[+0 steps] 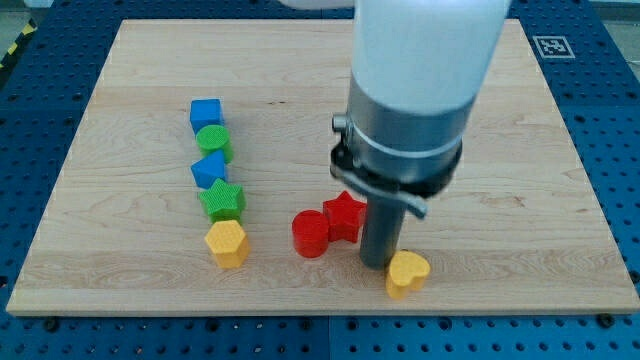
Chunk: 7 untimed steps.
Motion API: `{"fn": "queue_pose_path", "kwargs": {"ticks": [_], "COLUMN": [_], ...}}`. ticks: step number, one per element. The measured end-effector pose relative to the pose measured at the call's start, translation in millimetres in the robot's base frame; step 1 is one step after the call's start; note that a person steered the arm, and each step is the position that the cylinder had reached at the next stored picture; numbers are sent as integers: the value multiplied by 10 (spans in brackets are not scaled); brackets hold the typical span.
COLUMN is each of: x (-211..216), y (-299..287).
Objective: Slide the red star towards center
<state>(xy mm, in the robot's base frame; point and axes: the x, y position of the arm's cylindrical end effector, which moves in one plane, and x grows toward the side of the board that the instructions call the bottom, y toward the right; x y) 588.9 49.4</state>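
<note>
The red star (343, 214) lies on the wooden board (120, 260), below the board's middle. A red cylinder (310, 234) touches the star on its left. My tip (377, 264) is the lower end of a dark rod. It stands just right of the red star and a little below it, close against it. A yellow heart (407, 272) lies right beside the tip, on its lower right.
A column of blocks stands on the view's left: a blue cube (206, 113), a green cylinder (214, 142), a blue block (210, 168), a green star (222, 200) and a yellow hexagon (227, 243). The arm's wide grey body (410, 90) hides the board's centre behind it.
</note>
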Motion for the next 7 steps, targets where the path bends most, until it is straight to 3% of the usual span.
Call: {"fn": "queue_pose_path", "kwargs": {"ticks": [2, 7], "x": [-127, -1641], "y": [-352, -188]}}
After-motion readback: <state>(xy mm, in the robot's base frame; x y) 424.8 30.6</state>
